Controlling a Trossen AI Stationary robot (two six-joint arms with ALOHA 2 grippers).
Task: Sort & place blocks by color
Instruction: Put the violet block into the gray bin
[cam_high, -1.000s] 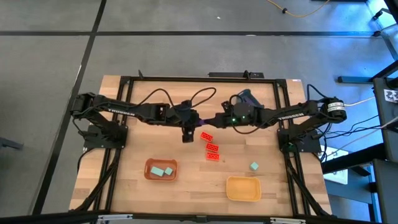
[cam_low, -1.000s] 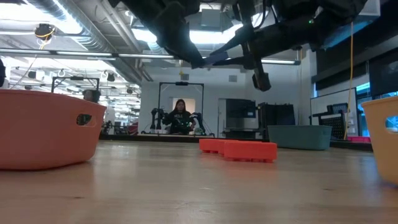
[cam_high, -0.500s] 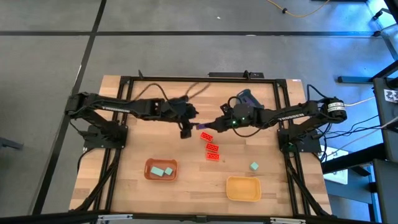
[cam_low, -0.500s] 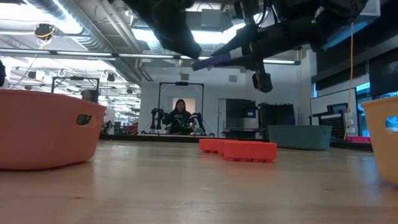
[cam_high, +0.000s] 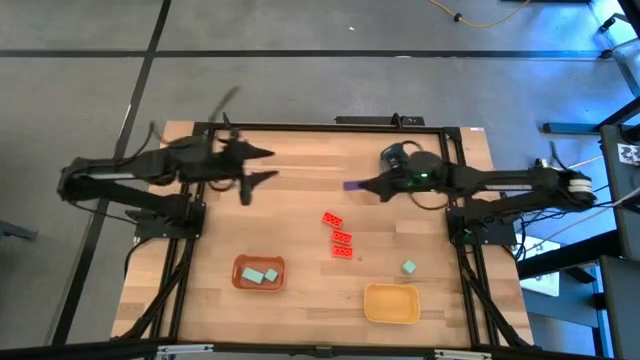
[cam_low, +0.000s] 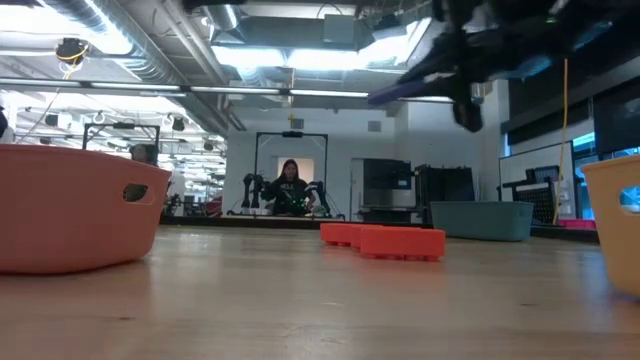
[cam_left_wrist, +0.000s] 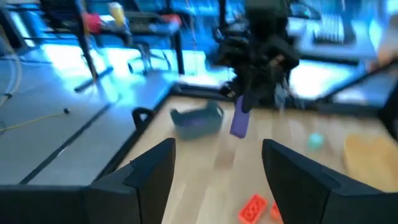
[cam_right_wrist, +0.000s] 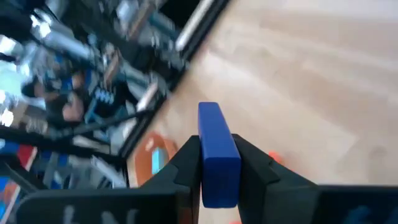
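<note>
Right claw (cam_high: 362, 184): I am clamping a purple bar (cam_high: 354, 184) between my fingers, lifted above the counter (cam_high: 300, 250), near the blue-grey cup (cam_high: 396, 156).
Left claw (cam_high: 246, 190): I am holding it spread and empty, over the counter's left rear.
Red blocks (cam_high: 339, 237): lying mid-counter.
Teal cubes: two sitting in the orange tray (cam_high: 259, 272), one (cam_high: 409, 267) loose by the yellow tray (cam_high: 391, 303).

You can make out the left gripper (cam_high: 246, 172) in the high view; it's just a bit blurred. The yellow tray (cam_low: 615, 215) at 3 o'clock is cut off in the low view.
</note>
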